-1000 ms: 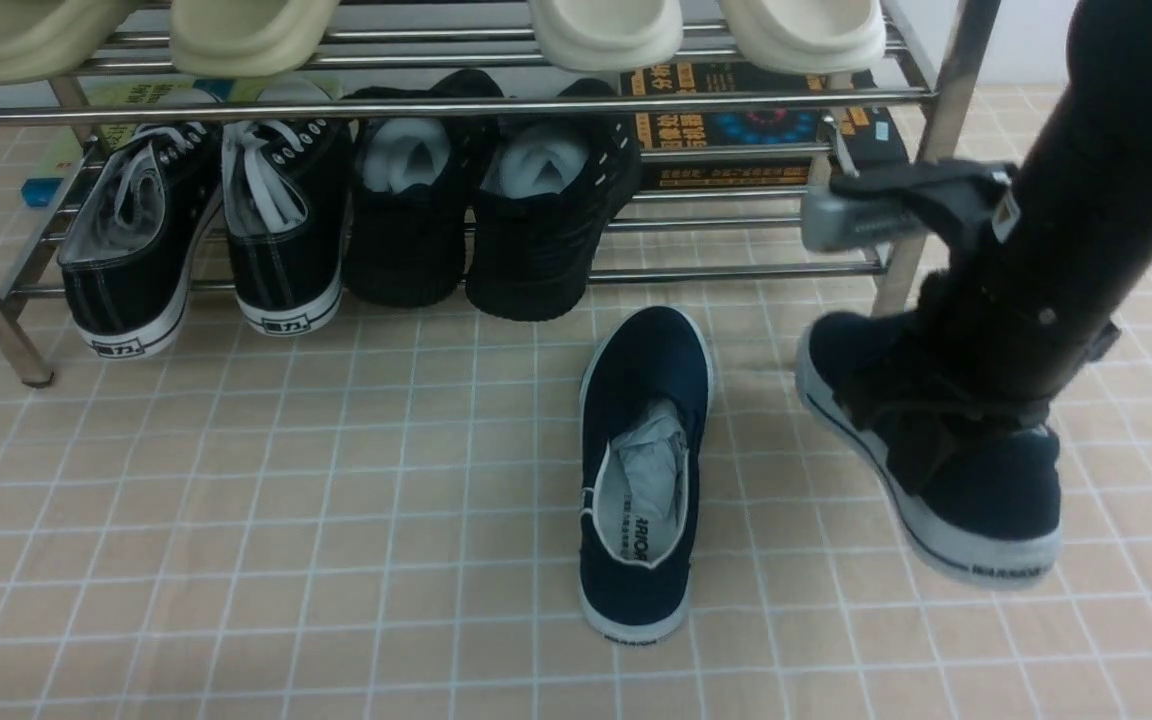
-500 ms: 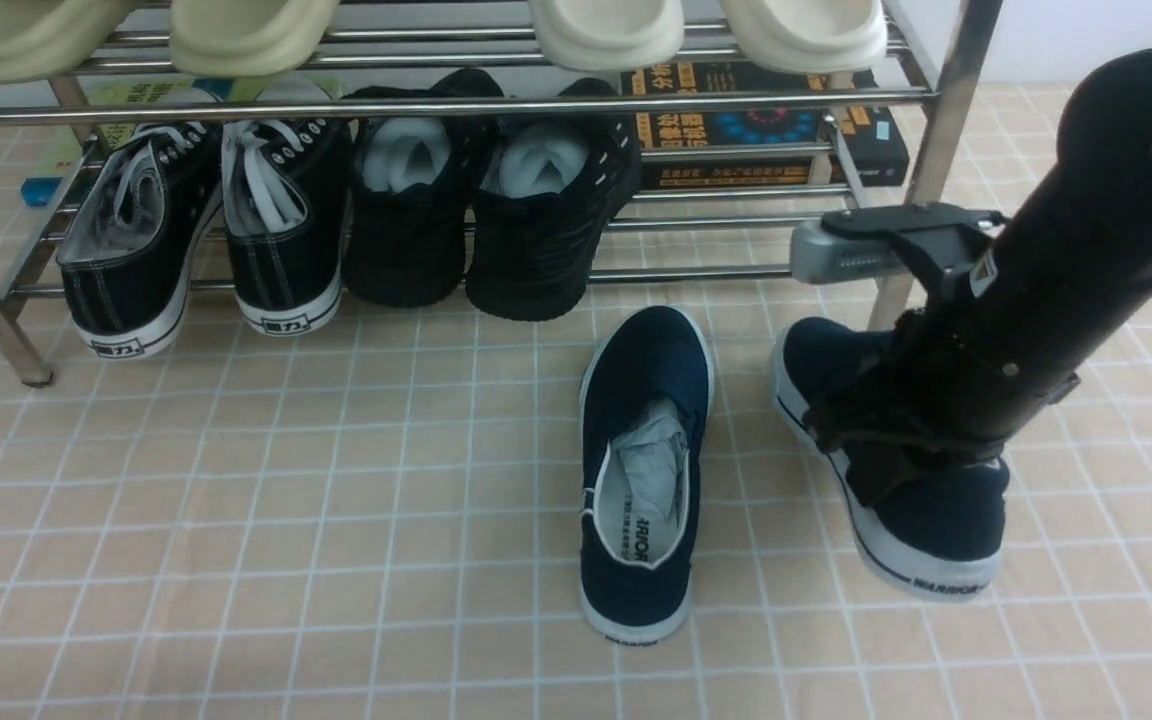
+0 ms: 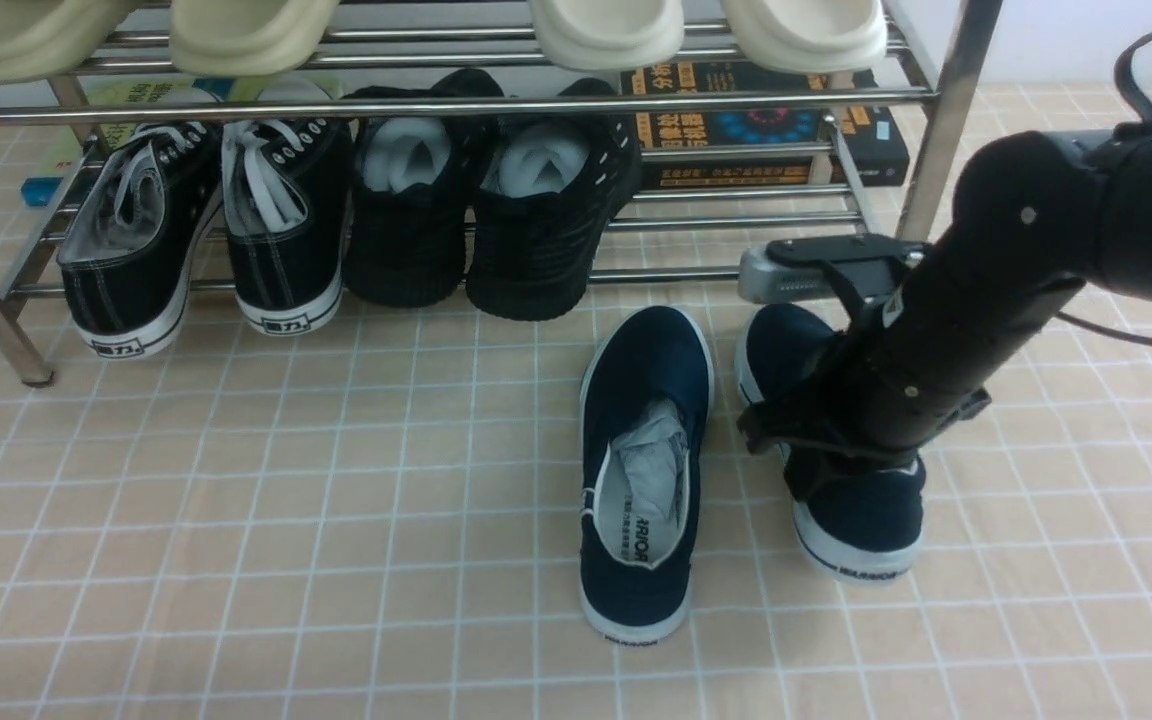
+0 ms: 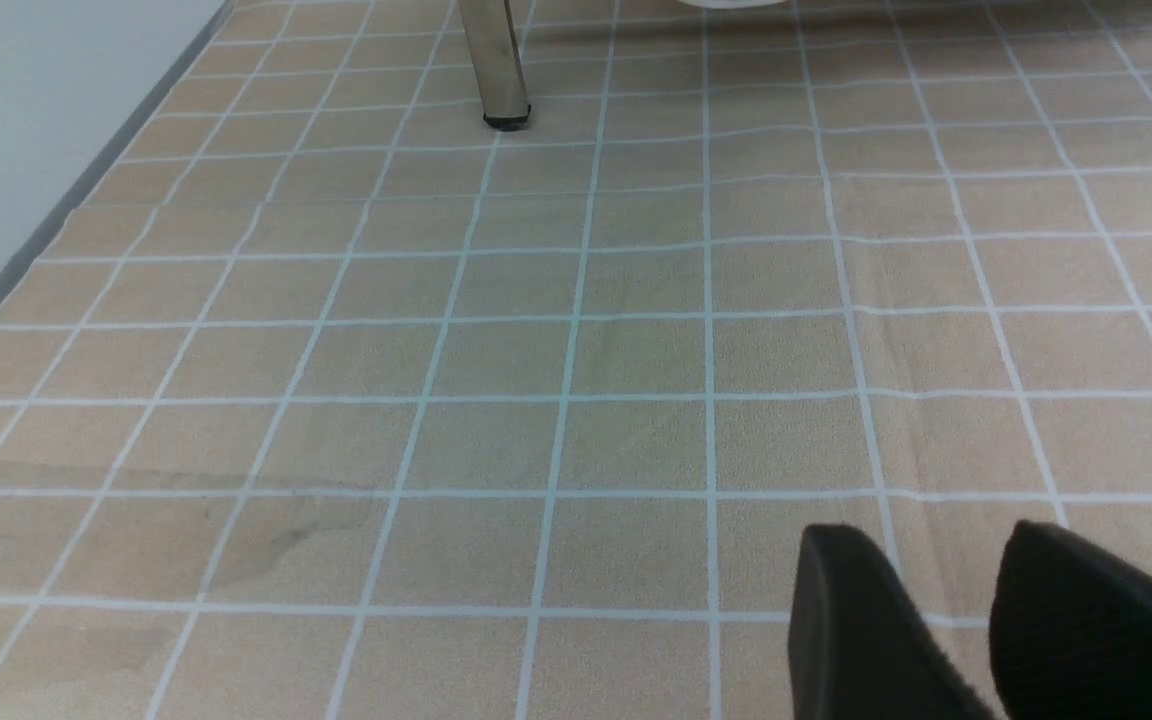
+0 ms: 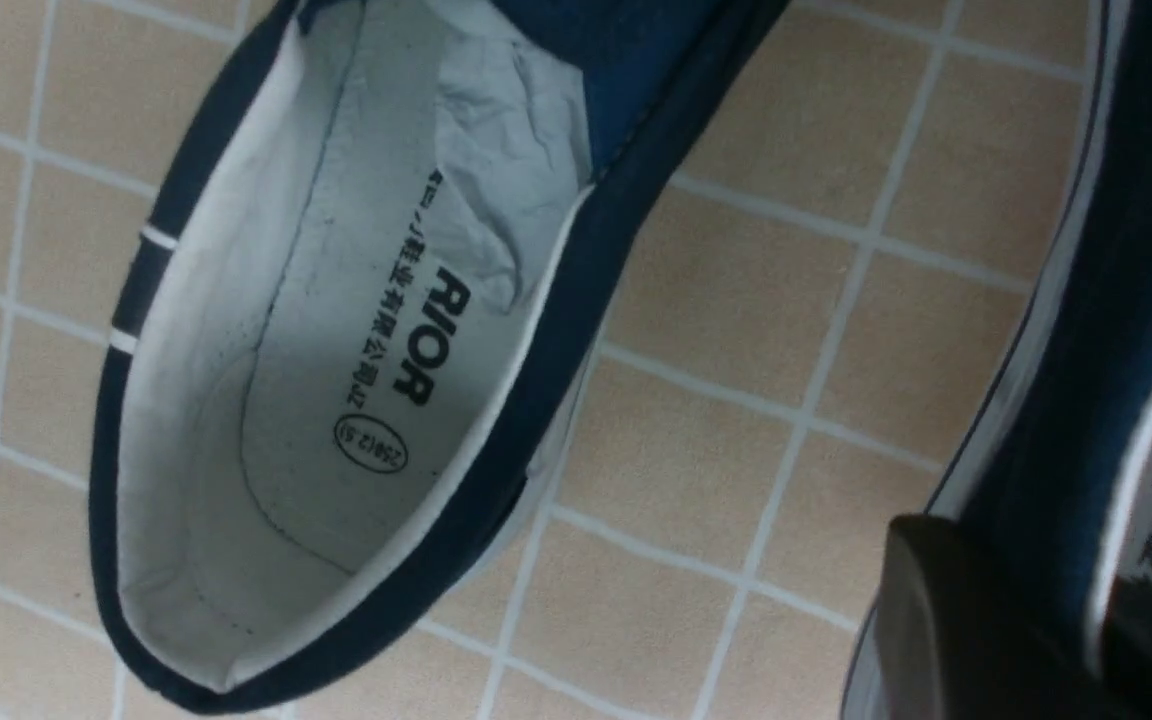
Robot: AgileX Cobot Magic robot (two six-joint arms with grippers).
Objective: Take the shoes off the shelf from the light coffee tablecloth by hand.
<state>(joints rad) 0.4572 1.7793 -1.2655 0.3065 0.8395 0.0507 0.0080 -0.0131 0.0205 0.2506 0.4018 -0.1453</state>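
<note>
Across the front view, the chrome shoe rack [image 3: 944,120] fills the 12 o'clock side, standing on the grid tablecloth [image 3: 236,520]; black lace-up sneakers [image 3: 206,240] and black knit shoes [image 3: 486,210] sit on its lower tier and cream slippers [image 3: 606,30] on its upper one. Off the rack, near centre, the free navy slip-on [image 3: 644,470] lies flat on the cloth, its long axis running 12 to 6 o'clock, toe toward the rack and heel toward the camera. Just beside it at 3 o'clock is the held navy slip-on [image 3: 851,520], its toe aimed at about 11 o'clock and its heel at 5; the right gripper [image 3: 816,455] is clamped on its collar, and whether the sole touches the cloth cannot be told. From the left wrist view, the left gripper [image 4: 921,545] hangs over bare tablecloth [image 4: 576,350] with its two black fingers [image 4: 856,620] apart and nothing between them; one rack leg [image 4: 496,70] stands far off. From the right wrist view, the free navy slip-on [image 5: 576,250] shows its printed grey-white insole and crumpled paper stuffing [image 5: 506,150] in the toe, while the right gripper [image 5: 1086,620] pinches the side wall of the held navy slip-on [image 5: 1086,300], one finger [image 5: 976,620] outside it.
</note>
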